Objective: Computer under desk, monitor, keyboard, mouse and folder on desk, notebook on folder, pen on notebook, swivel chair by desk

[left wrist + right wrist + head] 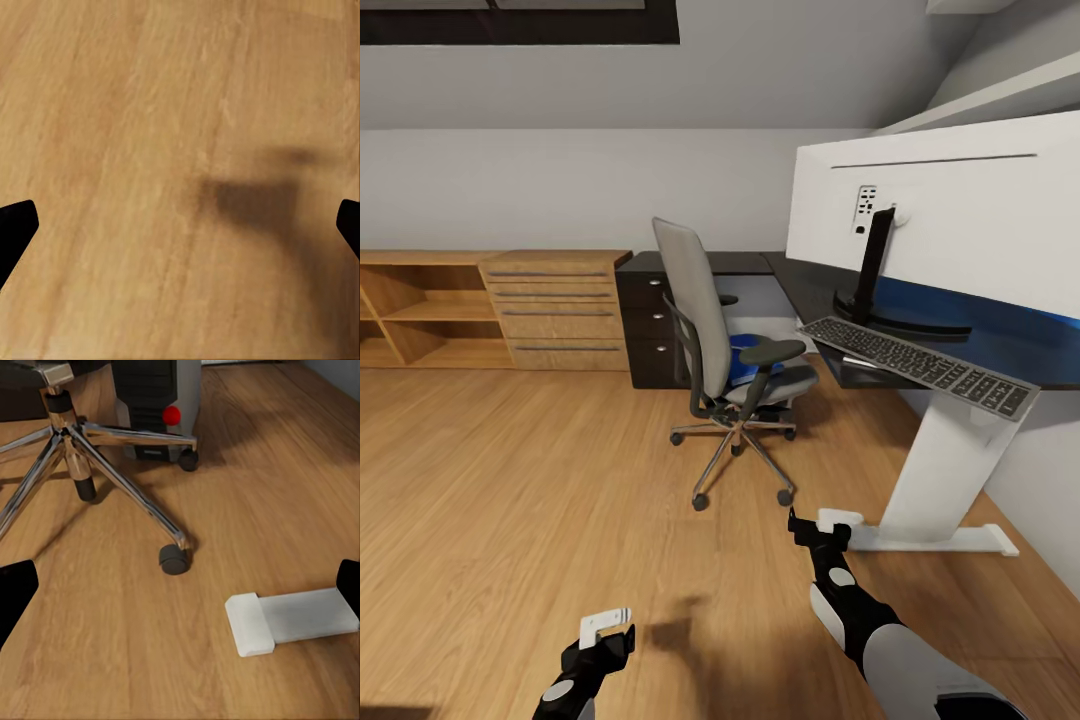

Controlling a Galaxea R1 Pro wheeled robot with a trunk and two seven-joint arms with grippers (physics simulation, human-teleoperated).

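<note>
The swivel chair [705, 320] stands on the wooden floor left of the desk [810, 285], with the blue folder [743, 362] on its seat. The monitor [960, 215] stands on the desk with its white back toward me. The keyboard [920, 365] lies by the monitor's base, jutting over the desk's edge. Beyond the chair's chrome base [112, 457] stands the computer [157, 397], a boxy case with a red dot. My left gripper [607, 626] [180, 232] is open over bare floor. My right gripper [828, 523] [180, 592] is open, low near the desk's white foot [292, 619]. Mouse, notebook and pen are out of view.
A light wooden drawer chest [560, 305] and open shelves [410, 310] line the back wall. A dark drawer cabinet [648, 325] stands behind the chair. The desk's white pedestal [950, 465] rises just right of my right arm. Open floor spreads to the left.
</note>
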